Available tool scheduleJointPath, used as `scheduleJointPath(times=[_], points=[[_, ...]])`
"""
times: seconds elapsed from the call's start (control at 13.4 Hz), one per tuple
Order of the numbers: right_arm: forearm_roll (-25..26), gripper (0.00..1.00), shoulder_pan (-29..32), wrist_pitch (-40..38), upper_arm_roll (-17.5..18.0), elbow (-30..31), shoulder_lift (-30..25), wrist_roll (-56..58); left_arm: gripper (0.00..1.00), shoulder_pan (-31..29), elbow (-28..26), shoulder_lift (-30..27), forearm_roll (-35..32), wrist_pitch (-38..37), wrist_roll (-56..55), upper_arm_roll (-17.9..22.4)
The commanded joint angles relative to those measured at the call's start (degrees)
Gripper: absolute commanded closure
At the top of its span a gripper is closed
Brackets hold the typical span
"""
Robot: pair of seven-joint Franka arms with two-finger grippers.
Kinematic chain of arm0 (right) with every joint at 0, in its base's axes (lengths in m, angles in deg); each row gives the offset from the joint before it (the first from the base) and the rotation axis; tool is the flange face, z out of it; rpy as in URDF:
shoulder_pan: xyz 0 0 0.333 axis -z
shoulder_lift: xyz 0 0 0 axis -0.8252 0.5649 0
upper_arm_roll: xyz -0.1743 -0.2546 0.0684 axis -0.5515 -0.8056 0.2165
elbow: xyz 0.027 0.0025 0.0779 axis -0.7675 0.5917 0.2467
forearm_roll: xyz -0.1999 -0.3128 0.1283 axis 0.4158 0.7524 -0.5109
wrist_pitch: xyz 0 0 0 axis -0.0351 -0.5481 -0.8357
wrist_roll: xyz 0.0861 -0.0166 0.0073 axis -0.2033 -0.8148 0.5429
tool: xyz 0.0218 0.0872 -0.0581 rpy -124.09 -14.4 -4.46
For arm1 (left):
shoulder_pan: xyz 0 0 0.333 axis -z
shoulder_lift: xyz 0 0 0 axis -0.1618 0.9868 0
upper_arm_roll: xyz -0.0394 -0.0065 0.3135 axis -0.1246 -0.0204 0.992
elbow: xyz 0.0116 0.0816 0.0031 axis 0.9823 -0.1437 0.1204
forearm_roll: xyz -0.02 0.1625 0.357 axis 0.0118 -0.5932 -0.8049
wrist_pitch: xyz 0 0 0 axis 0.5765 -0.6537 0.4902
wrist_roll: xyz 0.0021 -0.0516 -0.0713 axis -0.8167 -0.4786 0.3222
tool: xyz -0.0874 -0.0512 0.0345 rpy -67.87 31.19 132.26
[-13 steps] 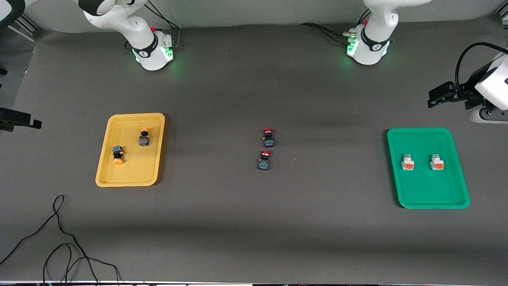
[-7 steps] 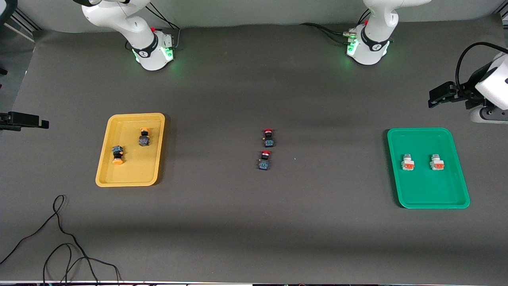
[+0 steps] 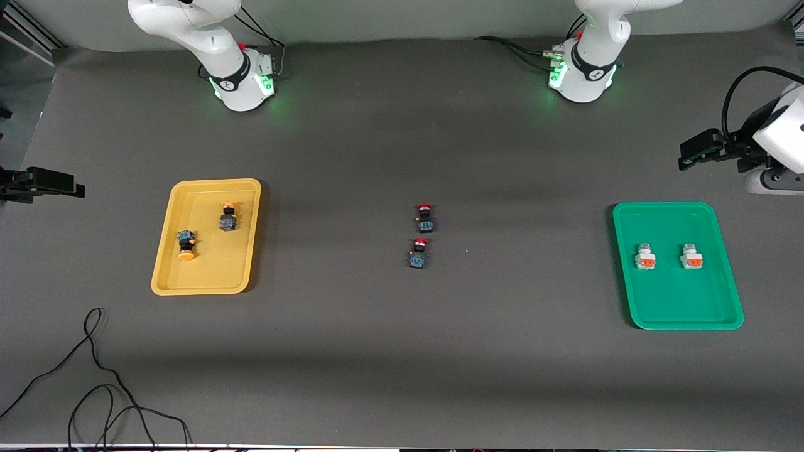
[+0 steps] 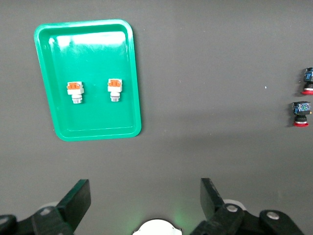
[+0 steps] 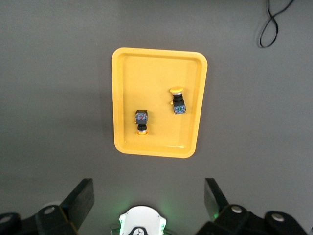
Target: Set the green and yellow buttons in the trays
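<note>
The yellow tray (image 3: 213, 270) lies toward the right arm's end of the table and holds two yellow-capped black buttons (image 3: 228, 216) (image 3: 185, 244). The green tray (image 3: 672, 301) lies toward the left arm's end and holds two white-bodied buttons with orange patches (image 3: 645, 257) (image 3: 691, 257). My left gripper (image 3: 691, 154) hangs high over the table's edge by the green tray, open and empty (image 4: 145, 193). Its wrist view shows the green tray (image 4: 93, 49). My right gripper (image 3: 47, 183) hangs high over the table's edge by the yellow tray, open and empty (image 5: 148, 192). Its wrist view shows the yellow tray (image 5: 156, 68).
Two red-capped black switches (image 3: 425, 218) (image 3: 419, 253) lie on the mat midway between the trays. A loose black cable (image 3: 94, 376) lies on the mat nearer the front camera than the yellow tray. The arms' bases (image 3: 242, 81) (image 3: 581, 78) stand at the table's back.
My right gripper has shifted a little farther into the front view and its arm has swung. The left arm, buttons and trays have not moved.
</note>
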Motion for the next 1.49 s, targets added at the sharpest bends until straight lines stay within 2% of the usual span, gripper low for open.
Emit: scheduleJointPath(times=[0.0,0.15,0.52,0.75,1.42], points=[[3.9,0.00,5.2,6.9,8.8,10.5,-7.9,-1.1,0.00,0.6,0.2,-0.7,-0.6,-0.2,-0.5,0.3],[5.4,0.00,7.3,10.7,12.1,16.1,-11.7,-1.1,0.00,0.4,0.2,-0.7,-0.6,-0.3,-0.5,0.3],[5.7,0.00,7.4,20.9,12.3,27.4,-19.8,-0.6,0.00,0.5,0.0,-0.4,-0.5,0.8,-0.5,0.2],[5.8,0.00,7.4,21.3,12.3,28.0,-21.8,-0.8,0.00,0.5,0.0,-0.2,-0.5,1.0,-0.5,0.2],[5.2,0.00,8.2,20.9,12.4,27.4,-21.7,-1.1,0.00,0.6,0.1,0.2,-0.5,1.1,-0.5,0.1]])
